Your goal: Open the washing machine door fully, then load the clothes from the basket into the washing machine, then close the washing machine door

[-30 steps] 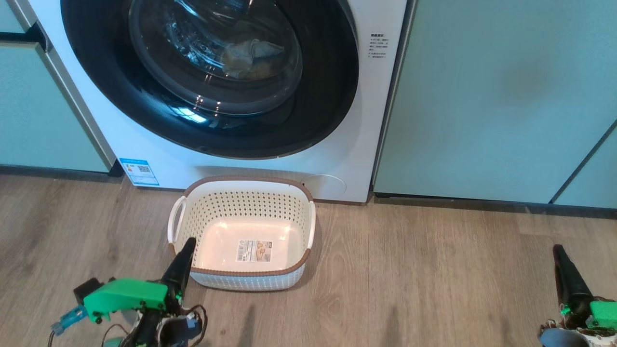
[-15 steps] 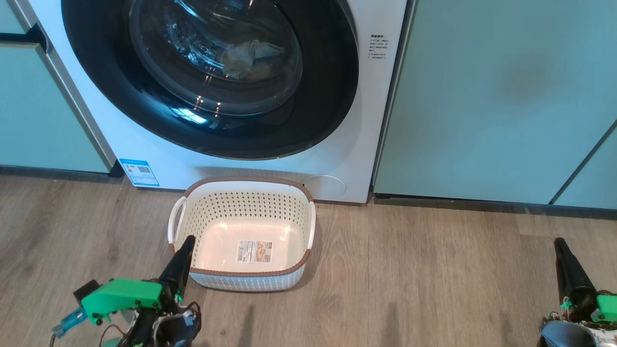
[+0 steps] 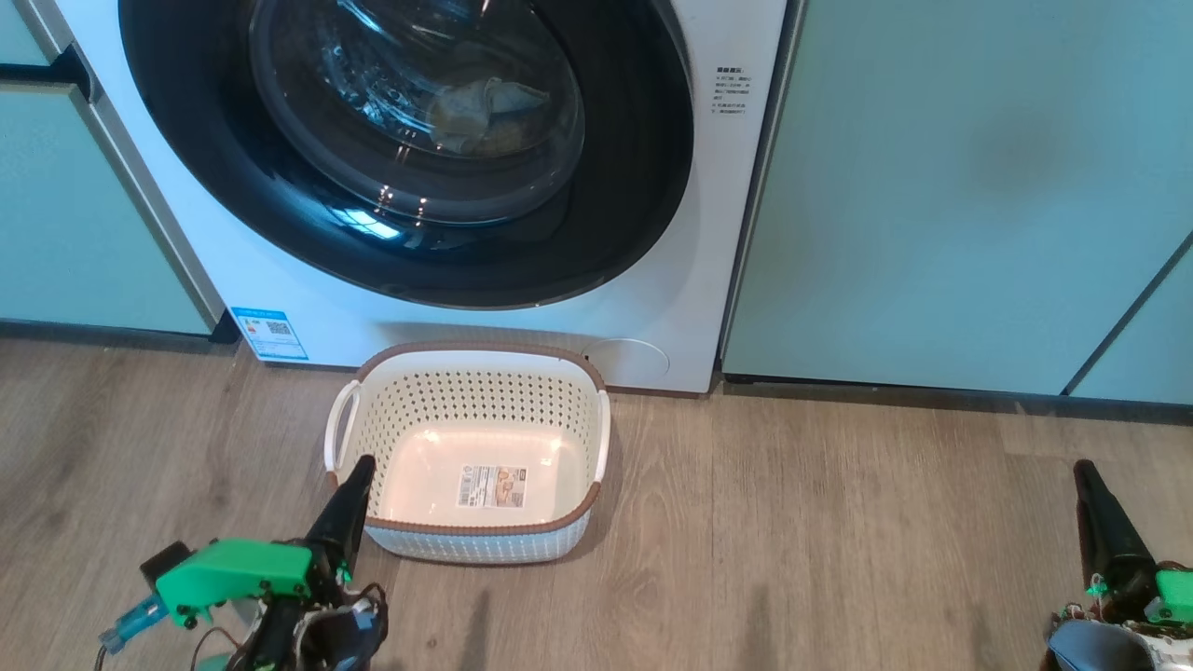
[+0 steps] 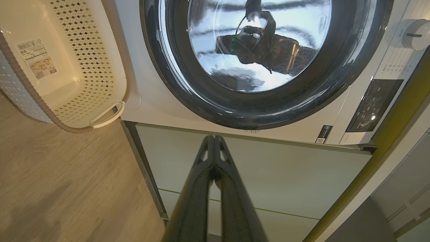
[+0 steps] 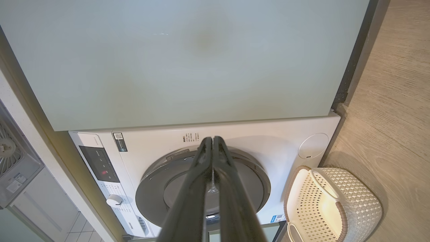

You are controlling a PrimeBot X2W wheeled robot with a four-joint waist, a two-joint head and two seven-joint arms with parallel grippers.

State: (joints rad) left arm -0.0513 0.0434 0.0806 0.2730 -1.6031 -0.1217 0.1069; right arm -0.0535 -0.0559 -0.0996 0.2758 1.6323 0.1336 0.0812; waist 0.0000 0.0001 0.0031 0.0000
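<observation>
You have the washing machine [image 3: 718,280] across the upper head view, its front square to you, flanked by pale green cabinets [image 3: 951,186]. Its round door [image 3: 634,186] lies closed flat against that front, glass bowl facing you, and through the glass you can see the clothes [image 3: 475,112] bunched inside. On the wood floor [image 3: 792,540] just before the machine sits the basket [image 3: 485,396], upright, its long side parallel to the machine's front, holding nothing but its bottom label [image 3: 491,486]. Your left gripper [image 3: 359,463], fingers pressed together on nothing, overlaps the basket's near left corner; contact is unclear. Your right gripper [image 3: 1081,466], likewise clenched and empty, hangs well off to the right above the floor.
</observation>
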